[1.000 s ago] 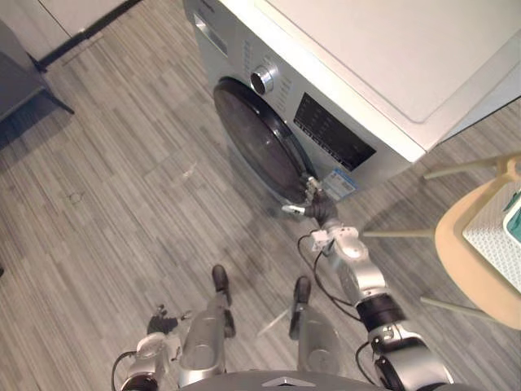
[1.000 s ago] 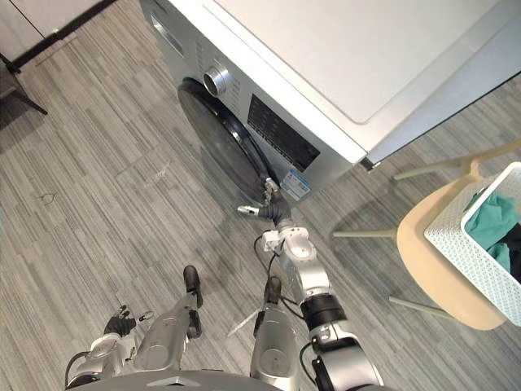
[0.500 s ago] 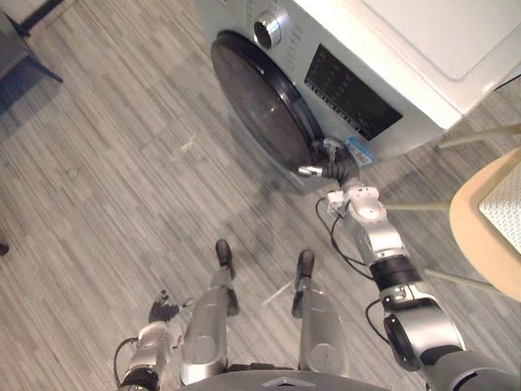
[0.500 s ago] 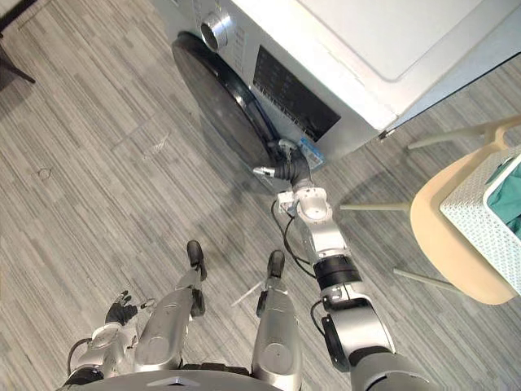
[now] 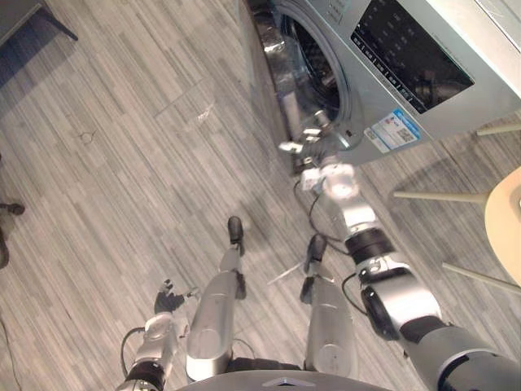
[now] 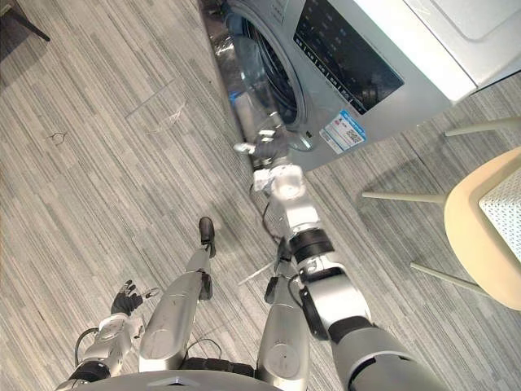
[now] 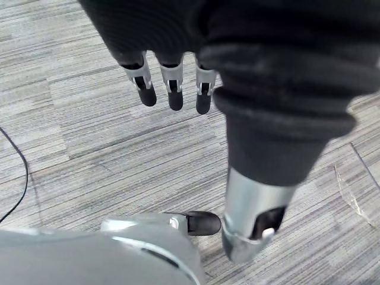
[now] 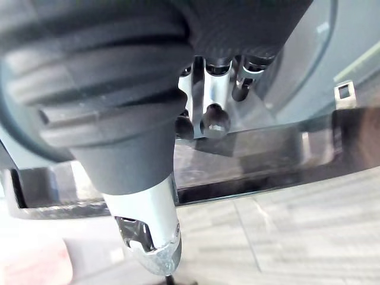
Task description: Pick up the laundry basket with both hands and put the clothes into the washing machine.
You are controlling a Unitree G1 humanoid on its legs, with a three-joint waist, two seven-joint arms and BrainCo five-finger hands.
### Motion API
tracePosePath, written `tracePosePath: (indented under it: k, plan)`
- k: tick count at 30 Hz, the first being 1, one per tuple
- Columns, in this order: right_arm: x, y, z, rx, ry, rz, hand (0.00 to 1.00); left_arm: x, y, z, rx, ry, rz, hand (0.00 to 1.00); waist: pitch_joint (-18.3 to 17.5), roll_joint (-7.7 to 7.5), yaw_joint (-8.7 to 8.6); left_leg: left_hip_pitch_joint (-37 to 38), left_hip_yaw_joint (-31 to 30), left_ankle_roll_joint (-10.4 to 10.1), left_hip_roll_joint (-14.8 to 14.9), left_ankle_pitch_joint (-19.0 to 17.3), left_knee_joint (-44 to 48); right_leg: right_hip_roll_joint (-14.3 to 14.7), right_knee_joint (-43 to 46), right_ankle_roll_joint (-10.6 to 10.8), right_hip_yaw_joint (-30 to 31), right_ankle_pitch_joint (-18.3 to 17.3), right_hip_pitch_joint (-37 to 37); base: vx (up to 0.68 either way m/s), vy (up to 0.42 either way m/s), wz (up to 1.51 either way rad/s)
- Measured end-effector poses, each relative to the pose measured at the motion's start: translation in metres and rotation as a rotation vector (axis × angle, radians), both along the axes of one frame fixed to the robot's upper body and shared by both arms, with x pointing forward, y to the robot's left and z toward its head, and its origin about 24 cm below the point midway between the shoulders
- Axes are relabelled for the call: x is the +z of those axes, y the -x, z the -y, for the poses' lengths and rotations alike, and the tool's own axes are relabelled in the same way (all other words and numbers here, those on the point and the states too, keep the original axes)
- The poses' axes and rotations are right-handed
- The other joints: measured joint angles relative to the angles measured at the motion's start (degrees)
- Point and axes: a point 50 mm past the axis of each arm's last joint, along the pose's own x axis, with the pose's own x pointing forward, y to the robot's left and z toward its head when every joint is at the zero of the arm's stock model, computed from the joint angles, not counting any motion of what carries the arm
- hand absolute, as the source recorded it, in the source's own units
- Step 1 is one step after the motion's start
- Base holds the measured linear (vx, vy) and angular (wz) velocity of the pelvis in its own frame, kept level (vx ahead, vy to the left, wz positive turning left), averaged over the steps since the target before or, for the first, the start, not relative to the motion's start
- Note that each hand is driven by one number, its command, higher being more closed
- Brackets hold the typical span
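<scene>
1. Washing machine (image 5: 423,73): front-loader. Changed: half a second ago its door (image 5: 273,81) lay closed against the front; it now stands swung wide, edge-on to the head camera. Judgement: the loading route is open, so the opening step looks done or nearly so.
2. Floor (image 5: 122,163): grey planks.
3. Chair (image 6: 480,244): pale seat to the robot's right, close beside the machine; serves as stand for item 5.
4. Drum (image 5: 321,65): container, dark interior with grey seal. No clothes in the part that shows.
5. Laundry basket (image 6: 506,216): container, white lattice wall, on the chair at the picture's edge. Contents cannot be told from here. Not lifted; neither hand is near it.
6. Right robot hand (image 5: 308,140): at the door's free edge, fingers (image 8: 208,89) spread open.
7. Left robot hand (image 5: 168,298): hanging low by the robot's side, fingers relaxed and apart, holding nothing.
</scene>
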Motion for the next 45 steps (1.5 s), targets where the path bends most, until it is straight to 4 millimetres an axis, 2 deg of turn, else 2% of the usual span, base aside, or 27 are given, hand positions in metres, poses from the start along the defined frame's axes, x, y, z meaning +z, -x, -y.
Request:
tracePosePath:
  k: [2,4,7,9,11,13,15,16,17,18,19,22,24,25,26,29,31,34,38,41,45]
  plan:
    - [-0.028,0.017,-0.03,0.156,0.052,-0.072,0.0,0.0,0.0,0.0,0.003,-0.001,-0.003,0.0,0.0,-0.08,0.17,0.6,-0.7,0.2,0.1,0.3,0.0,0.1,0.7,0.1,-0.5,-0.5,0.6,0.09,-0.045,0.1]
    - [-0.047,0.034,-0.059,0.287,0.055,-0.129,0.0,0.0,0.001,-0.001,0.004,-0.005,-0.007,0.0,-0.1,-0.49,0.36,1.3,-1.3,0.1,0.3,0.3,0.0,0.1,1.7,0.1,-1.2,-1.5,1.2,0.09,-0.072,0.15]
    - [-0.052,0.046,-0.081,0.384,0.02,-0.15,0.0,-0.001,0.002,-0.005,0.025,-0.011,-0.015,0.0,-0.1,-1.59,0.63,2.8,-1.6,-0.2,0.4,0.1,0.0,0.2,2.6,-0.1,-1.6,-2.5,2.6,0.05,-0.057,0.13]
    - [-0.048,0.053,-0.08,0.397,-0.012,-0.12,0.0,0.001,0.0,-0.009,0.027,-0.032,-0.009,0.0,-0.6,-2.77,0.52,3.0,-1.5,-0.4,0.4,-0.2,0.0,0.2,2.7,-0.1,-1.7,-2.7,2.9,0.02,-0.034,0.05]
    - [-0.046,0.058,-0.07,0.378,-0.053,-0.092,0.0,0.007,-0.005,-0.011,0.016,-0.046,0.018,0.0,-1.0,-4.22,0.09,3.0,-1.4,-0.6,0.4,-0.4,0.0,0.2,2.6,-0.1,-1.6,-2.7,2.9,0.0,0.0,0.0]
    - [-0.054,0.067,-0.049,0.319,-0.091,-0.099,0.0,0.02,-0.018,-0.009,0.003,-0.049,0.097,0.0,-1.7,-5.67,-0.68,3.0,-1.3,-0.6,0.3,-0.4,0.0,0.1,2.2,-0.5,-1.5,-2.7,3.1,0.0,-0.007,-0.02]
    - [-0.062,0.074,-0.023,0.234,-0.117,-0.111,0.0,0.039,-0.037,-0.006,-0.007,-0.045,0.207,0.0,-2.3,-6.72,-1.5,3.0,-1.0,-0.5,0.3,-0.5,0.0,0.2,1.4,-0.5,-1.2,-2.4,3.1,-0.01,-0.009,-0.09]
    - [-0.071,0.082,0.001,0.148,-0.144,-0.127,0.0,0.061,-0.057,-0.004,-0.024,-0.039,0.318,0.0,-2.6,-7.27,-2.13,3.0,-0.6,-0.1,0.4,-0.8,0.0,0.4,0.5,-0.3,-0.8,-2.1,3.1,-0.01,-0.008,-0.13]
    - [-0.074,0.085,0.01,0.111,-0.153,-0.136,0.0,0.069,-0.065,-0.004,-0.033,-0.043,0.362,0.0,-2.7,-7.5,-2.34,3.0,-0.2,-0.1,0.4,-0.8,0.0,0.5,0.2,-0.2,-0.4,-1.9,3.1,-0.01,-0.013,-0.27]
    - [-0.081,0.091,0.03,0.036,-0.164,-0.151,0.0,0.087,-0.082,-0.006,-0.042,-0.054,0.438,0.0,-2.9,-7.97,-2.86,3.0,0.7,0.0,0.5,-0.8,0.0,0.8,-0.8,-0.3,0.6,-1.3,2.9,0.0,-0.013,-0.39]
    - [-0.087,0.096,0.048,-0.028,-0.158,-0.168,0.0,0.103,-0.096,-0.011,-0.045,-0.073,0.502,0.0,-3.2,-8.48,-3.85,3.0,1.9,0.1,0.7,-0.9,0.0,1.0,-2.0,-0.2,1.6,-0.4,2.7,0.01,-0.013,-0.45]
    - [-0.093,0.104,0.078,-0.14,-0.16,-0.182,0.0,0.137,-0.126,-0.031,0.007,-0.111,0.612,0.0,-3.4,-10.03,-5.62,2.8,4.8,0.3,1.1,-1.2,0.0,1.8,-5.1,0.0,4.6,2.4,2.2,0.02,-0.021,-0.59]
    - [-0.098,0.112,0.093,-0.204,-0.17,-0.198,0.0,0.163,-0.147,-0.07,0.11,-0.169,0.638,0.0,-3.6,-12.37,-7.27,2.4,8.4,0.3,1.8,-1.6,0.0,2.8,-8.1,-0.1,8.1,5.0,0.8,0.02,-0.042,-0.85]
    - [-0.101,0.115,0.095,-0.215,-0.172,-0.206,0.0,0.169,-0.151,-0.081,0.136,-0.185,0.636,0.0,-3.4,-12.9,-7.54,2.4,9.0,0.3,1.9,-1.7,0.0,3.0,-8.9,-0.2,8.5,5.7,0.8,0.02,-0.057,-0.72]
    - [-0.109,0.125,0.102,-0.246,-0.18,-0.235,0.0,0.182,-0.157,-0.103,0.204,-0.189,0.637,0.0,-3.5,-13.88,-8.74,2.1,10.5,0.0,2.4,-1.9,0.1,3.5,-10.6,-0.3,9.9,7.3,0.5,0.02,-0.054,-0.49]
    - [-0.124,0.15,0.111,-0.312,-0.239,-0.292,0.0,0.207,-0.164,-0.123,0.283,-0.163,0.695,0.0,-3.5,-14.35,-9.25,1.9,12.9,-0.7,3.4,-2.3,0.5,4.2,-11.2,-0.2,11.5,7.9,-0.4,0.03,-0.058,-0.41]
    - [-0.132,0.174,0.108,-0.34,-0.309,-0.324,0.0,0.225,-0.165,-0.135,0.372,-0.098,0.768,0.0,-3.5,-14.39,-9.23,1.4,14.6,-1.5,4.8,-3.6,2.2,5.0,-11.1,-0.4,12.3,8.1,-1.0,0.04,-0.07,-0.41]
    - [-0.13,0.189,0.104,-0.35,-0.334,-0.318,0.0,0.238,-0.166,-0.136,0.429,-0.028,0.841,0.0,-3.5,-14.4,-9.25,0.2,16.4,-2.3,6.9,-6.2,6.2,6.0,-11.1,-0.4,12.8,8.1,-1.3,0.04,-0.072,-0.25]
    - [-0.117,0.19,0.102,-0.339,-0.349,-0.265,0.0,0.249,-0.167,-0.134,0.474,0.019,0.904,0.0,-3.6,-14.43,-8.92,-2.8,17.0,-2.4,9.9,-10.0,12.6,7.1,-11.2,-0.4,12.6,8.1,-1.4,0.04,-0.077,-0.08]
    - [-0.113,0.189,0.099,-0.335,-0.374,-0.242,0.0,0.249,-0.164,-0.136,0.512,0.028,0.91,0.0,-3.6,-14.43,-8.46,-4.0,18.1,-2.3,11.6,-11.7,15.8,7.6,-11.0,-0.4,12.5,8.1,-1.4,0.02,-0.026,-0.02]
    - [-0.115,0.193,0.099,-0.341,-0.374,-0.255,0.0,0.243,-0.159,-0.133,0.537,0.042,0.909,0.0,-3.6,-14.41,-7.31,-4.7,17.9,-2.2,12.3,-13.3,18.6,7.7,-10.4,-0.4,12.6,8.1,-1.3,0.03,-0.008,-0.03]
